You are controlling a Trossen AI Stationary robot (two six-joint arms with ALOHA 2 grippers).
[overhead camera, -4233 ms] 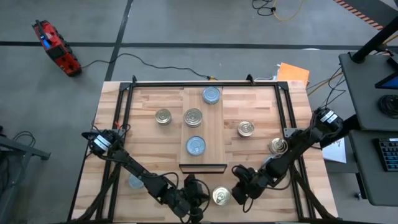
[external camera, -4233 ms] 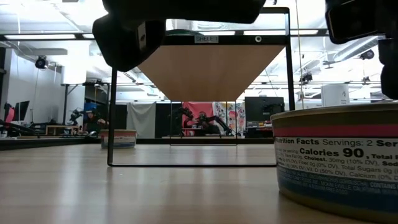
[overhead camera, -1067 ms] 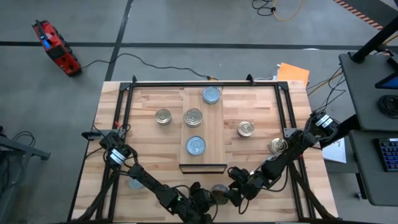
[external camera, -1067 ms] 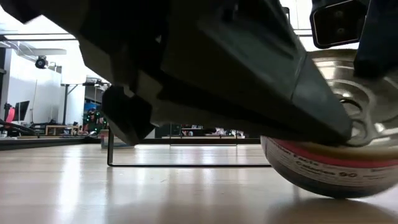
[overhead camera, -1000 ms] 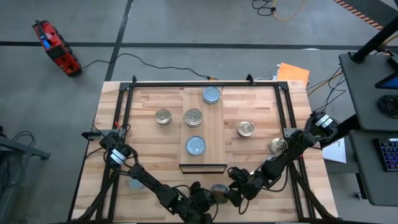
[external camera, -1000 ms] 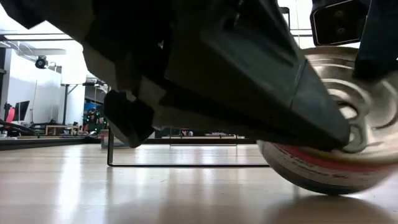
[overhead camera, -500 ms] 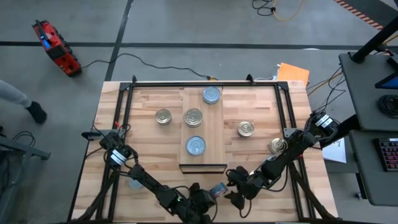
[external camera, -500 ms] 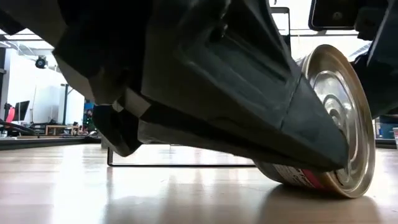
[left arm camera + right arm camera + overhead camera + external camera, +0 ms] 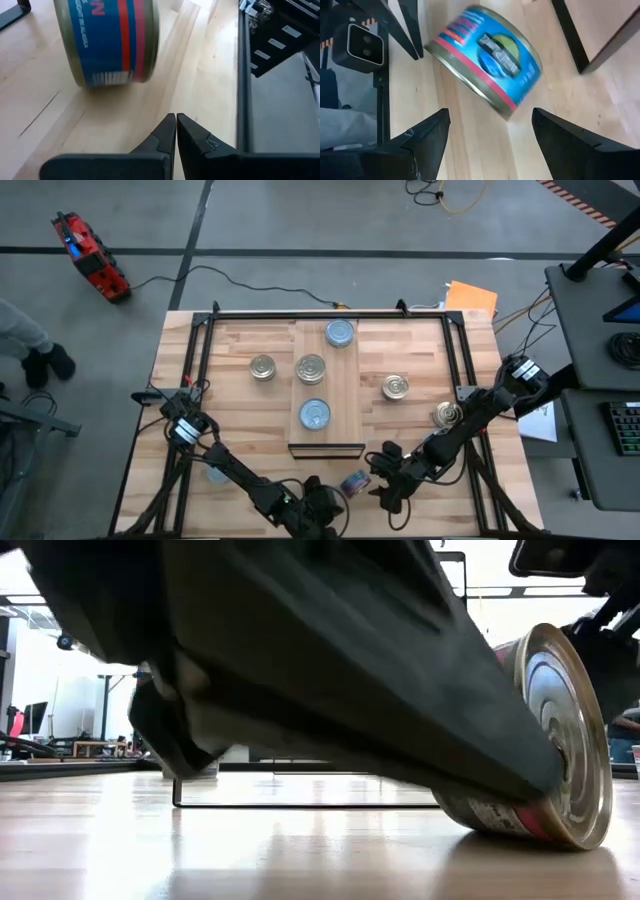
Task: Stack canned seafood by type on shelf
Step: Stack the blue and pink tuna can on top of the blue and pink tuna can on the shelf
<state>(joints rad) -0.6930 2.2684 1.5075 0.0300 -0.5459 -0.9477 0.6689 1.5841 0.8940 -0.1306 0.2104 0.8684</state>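
— Where do we stand on the table [image 9: 240, 410]?

— We have the shelf [image 9: 350, 395] running down its middle, with three tins on it: one at the far end [image 9: 340, 333], one mid-way [image 9: 311, 367], one nearer the front [image 9: 314, 414].

— And off the shelf?

— To its left we see one tin [image 9: 263, 367]; to its right, one close by [image 9: 396, 387] and another further right [image 9: 446, 415], nearer the table's edge. One more [image 9: 216, 474] sits near the front left, partly under the left arm.

— In front of the shelf?

— We find a tipped tin [image 9: 355, 482] on its side (resting on the tabletop), between the left gripper [image 9: 322, 505] and the right gripper [image 9: 385, 483], touching neither.
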